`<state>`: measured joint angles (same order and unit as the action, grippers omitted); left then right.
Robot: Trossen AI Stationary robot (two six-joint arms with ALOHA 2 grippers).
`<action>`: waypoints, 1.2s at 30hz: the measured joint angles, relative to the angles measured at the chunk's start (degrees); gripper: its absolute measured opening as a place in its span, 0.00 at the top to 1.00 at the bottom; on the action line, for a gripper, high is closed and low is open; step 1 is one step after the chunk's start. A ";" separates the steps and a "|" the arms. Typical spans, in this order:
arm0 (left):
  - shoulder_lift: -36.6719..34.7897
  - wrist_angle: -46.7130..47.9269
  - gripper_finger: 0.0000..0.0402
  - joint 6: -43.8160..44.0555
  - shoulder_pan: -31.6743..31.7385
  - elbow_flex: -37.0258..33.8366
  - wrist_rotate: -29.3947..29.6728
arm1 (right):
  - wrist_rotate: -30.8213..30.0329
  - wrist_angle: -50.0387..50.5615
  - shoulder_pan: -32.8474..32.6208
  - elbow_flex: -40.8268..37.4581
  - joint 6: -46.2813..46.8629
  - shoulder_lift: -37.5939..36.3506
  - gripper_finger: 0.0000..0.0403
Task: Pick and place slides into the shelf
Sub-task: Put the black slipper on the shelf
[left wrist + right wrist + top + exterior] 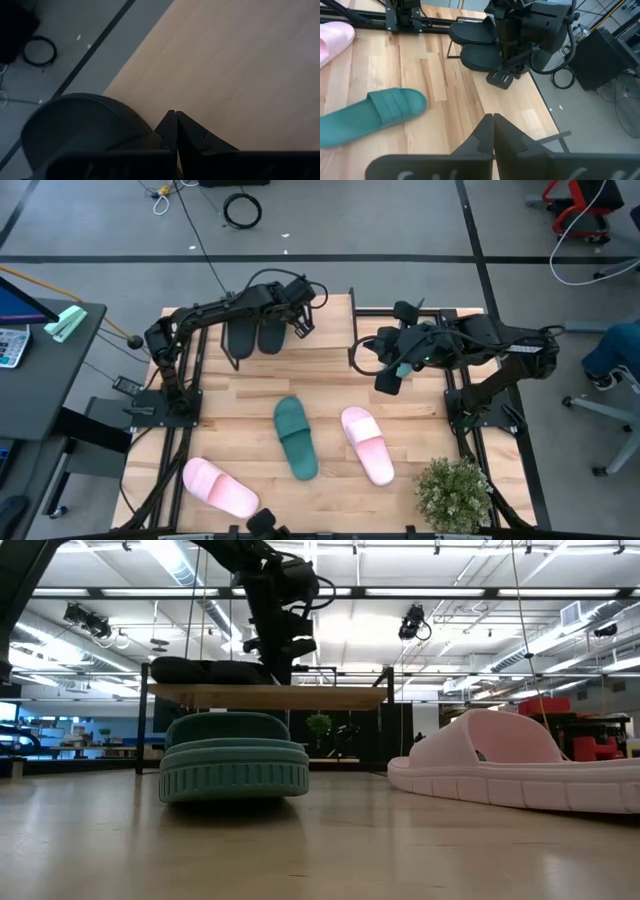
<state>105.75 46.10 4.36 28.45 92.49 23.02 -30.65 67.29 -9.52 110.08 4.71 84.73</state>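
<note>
From above, two black slides (255,336) lie side by side on the shelf (300,330) at the far edge of the bench (330,395). The left gripper (301,323) hangs just beside them over the shelf top, its jaws pressed together and empty. The right gripper (388,380) sits near the shelf's right end, jaws likewise closed on nothing. Nearer the front lie a teal slide (295,438) and a pink slide (367,444), both with long axes running roughly front to back, slightly slanted. The right jaws look nearer to both, the pink one almost straight in front of them. A second pink slide (219,487) lies at the front left corner, well apart; a potted plant (455,492) stands at the front right.

From bench height, the teal slide (235,769) fills the foreground before the shelf (270,696). The pink slide (515,762) lies to its right. The black pair rests on the plank.

The left wrist view shows closed jaws over bare wood beside a black slide (85,125).

The right wrist view shows its shut jaws, the teal slide (370,117) off to one side, and a clear bench between them.
</note>
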 joint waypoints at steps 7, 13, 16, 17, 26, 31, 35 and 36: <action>-0.02 2.04 0.99 0.57 0.26 0.00 1.76 | 0.00 0.00 0.00 0.00 0.26 0.00 0.98; 0.00 2.35 0.97 0.55 0.26 -0.04 4.63 | 0.02 0.00 0.00 0.00 0.28 0.00 0.98; 0.00 2.37 0.98 0.48 0.26 -0.07 4.84 | 0.02 0.00 0.00 0.00 0.28 0.00 0.98; 0.00 2.37 0.98 0.46 0.26 -0.07 4.84 | 0.02 0.00 0.00 0.00 0.28 0.00 0.98; -0.92 9.38 0.89 0.57 -0.58 4.28 5.06 | 0.07 0.63 0.00 0.00 0.31 -0.02 0.97; -0.92 15.12 0.84 -0.03 -2.80 10.26 3.74 | 0.07 0.74 0.00 0.00 0.96 -0.02 0.97; -0.94 19.12 0.80 -2.36 -5.82 15.40 0.13 | 0.59 0.67 0.00 -1.54 5.70 -0.09 0.97; -0.92 20.81 0.79 -2.38 -6.79 16.79 -0.68 | 0.74 0.64 -0.01 -2.44 6.32 -0.10 0.97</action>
<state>104.84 66.90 1.98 21.67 109.28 22.34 -29.91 67.93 -9.53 107.64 11.03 84.63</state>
